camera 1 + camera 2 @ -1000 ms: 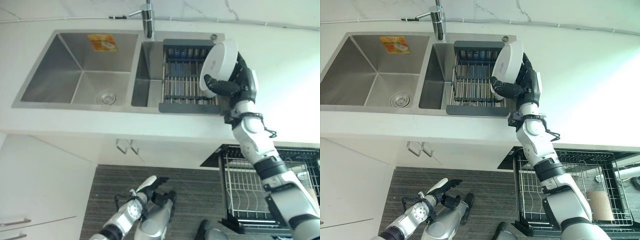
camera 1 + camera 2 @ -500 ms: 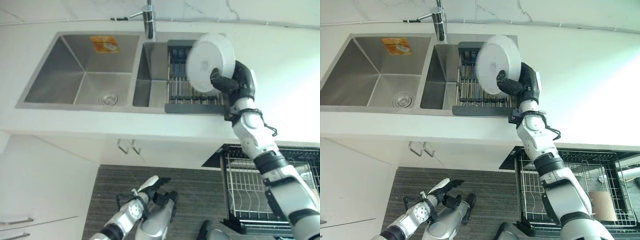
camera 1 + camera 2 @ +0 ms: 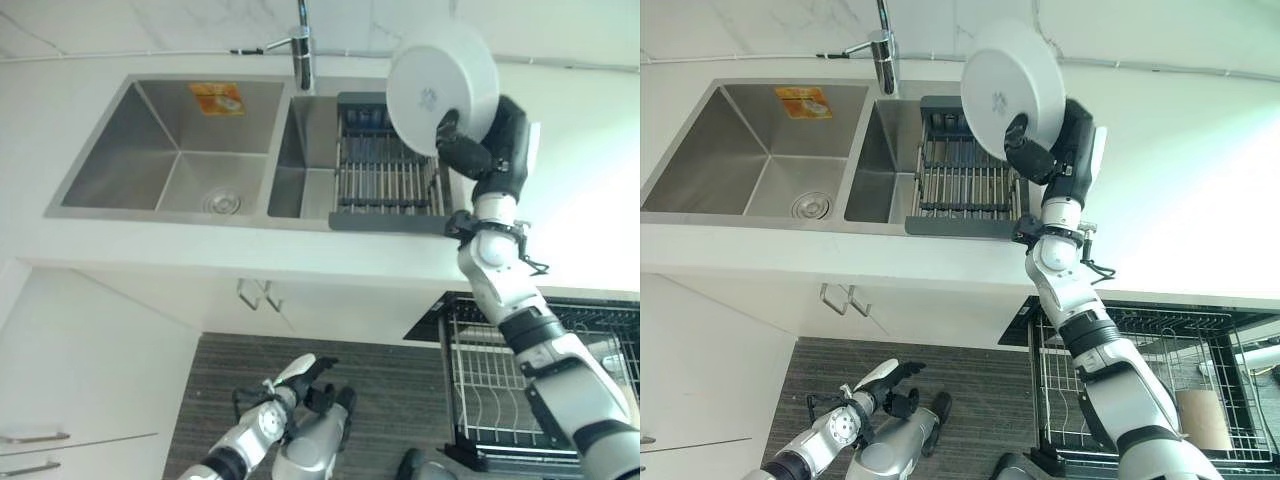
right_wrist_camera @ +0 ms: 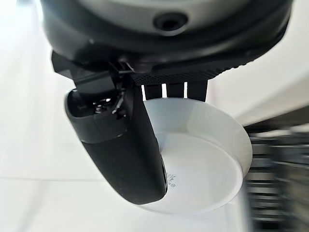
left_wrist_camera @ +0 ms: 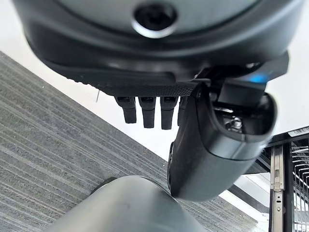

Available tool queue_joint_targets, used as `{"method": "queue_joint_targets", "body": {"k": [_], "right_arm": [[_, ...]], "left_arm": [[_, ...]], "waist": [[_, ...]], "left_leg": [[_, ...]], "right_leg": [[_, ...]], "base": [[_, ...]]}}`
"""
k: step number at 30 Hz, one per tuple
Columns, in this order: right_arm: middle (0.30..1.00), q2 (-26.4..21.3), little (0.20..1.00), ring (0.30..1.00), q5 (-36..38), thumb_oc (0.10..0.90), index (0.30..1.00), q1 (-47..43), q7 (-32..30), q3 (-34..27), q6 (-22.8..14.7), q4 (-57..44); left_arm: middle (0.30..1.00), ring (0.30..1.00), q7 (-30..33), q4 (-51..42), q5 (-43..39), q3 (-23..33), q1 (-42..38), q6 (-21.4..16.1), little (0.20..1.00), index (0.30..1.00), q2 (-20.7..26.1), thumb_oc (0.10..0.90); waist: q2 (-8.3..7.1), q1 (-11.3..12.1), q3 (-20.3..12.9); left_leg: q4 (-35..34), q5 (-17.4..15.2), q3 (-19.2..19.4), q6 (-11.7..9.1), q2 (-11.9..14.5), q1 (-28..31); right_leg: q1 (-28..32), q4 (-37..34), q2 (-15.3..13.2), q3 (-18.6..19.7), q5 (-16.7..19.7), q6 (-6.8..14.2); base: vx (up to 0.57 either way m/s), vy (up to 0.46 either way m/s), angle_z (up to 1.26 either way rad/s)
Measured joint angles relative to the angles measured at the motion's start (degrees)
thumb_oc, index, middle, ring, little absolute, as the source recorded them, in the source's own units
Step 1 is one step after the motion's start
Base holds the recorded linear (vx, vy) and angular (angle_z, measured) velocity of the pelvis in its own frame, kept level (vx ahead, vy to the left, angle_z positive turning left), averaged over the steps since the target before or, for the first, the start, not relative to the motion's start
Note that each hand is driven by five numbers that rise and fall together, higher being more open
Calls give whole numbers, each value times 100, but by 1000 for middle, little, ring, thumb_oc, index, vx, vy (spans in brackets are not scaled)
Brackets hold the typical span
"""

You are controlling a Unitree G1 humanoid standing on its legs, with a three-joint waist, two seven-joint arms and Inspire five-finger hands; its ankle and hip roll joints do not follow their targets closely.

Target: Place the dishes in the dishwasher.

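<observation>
My right hand (image 3: 490, 150) is shut on a white dish (image 3: 440, 85), thumb against its underside, fingers behind it. It holds the dish tilted on edge, high above the dark drying rack (image 3: 385, 170) that sits in the right basin of the steel sink (image 3: 180, 150). The right wrist view shows the dish (image 4: 203, 164) pinched between thumb and fingers. The pulled-out wire dishwasher rack (image 3: 500, 375) lies low at the right, below the counter. My left hand (image 3: 300, 385) hangs in front of my legs, its fingers open and holding nothing.
A tap (image 3: 300, 45) stands behind the sink divider. White counter (image 3: 570, 200) runs to the right of the sink. Cabinet door handles (image 3: 255, 295) sit under the counter edge. The floor (image 3: 390, 370) is grey and striped.
My right hand has raised the dish up off the drying rack and turned it, so its underside faces the camera. The view shifted slightly. The left hand stayed put.
</observation>
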Motion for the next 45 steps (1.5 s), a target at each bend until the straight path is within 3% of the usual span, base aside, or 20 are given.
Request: {"method": "queue_joint_targets", "body": {"k": [7,11,14,18,25,33,40,45], "right_arm": [[300,354,300,300,-551,400,300,291,-413,26,-740,-988],[300,633,300,300,-555,400,300,810,-559,15,-1059,-1349],[300,720,300,300,-570,400,300,1455,-761,37,-1141,-2115],[300,641,300,300,-606,400,300,1918,-788,-112,-1130,-2589],[300,404,300,300,-596,400,300,2586,-713,-752,-1055,-2850],[300,37,300,300,-438,400,300,3582,153,-1232,-823,-2831],[300,116,300,300,-78,400,300,4321,1027,-1163,-779,-2463],[300,381,300,300,8,400,300,4575,1458,-870,-745,-1886]], "left_arm": [[900,900,53,546,220,8,46,62,900,900,-166,800],[900,900,39,791,197,66,160,204,900,900,-192,800],[900,900,-196,1086,-289,368,187,400,900,900,-218,800],[900,900,-278,1481,-527,576,224,555,900,900,-323,800],[900,900,-316,1608,-940,617,290,689,900,900,-332,800],[900,900,-362,1760,-1196,1207,494,800,900,900,-378,800],[900,900,-402,1798,-1419,1272,543,787,900,900,-331,800],[900,900,-412,1830,-1428,1466,686,814,900,900,-332,800]], "waist": [[-8,-262,-430],[-103,-410,-807],[-97,-793,-915],[-94,-1032,-1047],[-77,-1225,-1141],[-170,-1485,-1183],[-208,-1483,-1204],[-268,-1641,-1336]], "left_leg": [[-129,77,130,-75,218,170],[-200,42,238,-198,388,173],[-185,37,443,-244,553,164],[-218,54,793,-229,720,173],[-291,80,1042,-275,856,206],[-447,73,1293,-296,937,390],[-511,66,1500,-327,1006,475],[-592,86,1620,-344,1043,584]], "right_leg": [[-4,20,149,138,1,-73],[-147,115,265,245,-46,-223],[-372,305,338,437,-87,-315],[-625,447,333,612,-59,-349],[-840,494,404,797,-13,-377],[-857,433,480,1050,10,-389],[-942,423,526,1207,54,-400],[-954,417,544,1262,85,-420]], "base": [[-116,-139,-14],[-81,-101,-19],[-75,-57,-36],[-50,-52,-52],[-20,-10,-21],[10,2,-18],[-1,-3,-18],[-43,10,-13]]}}
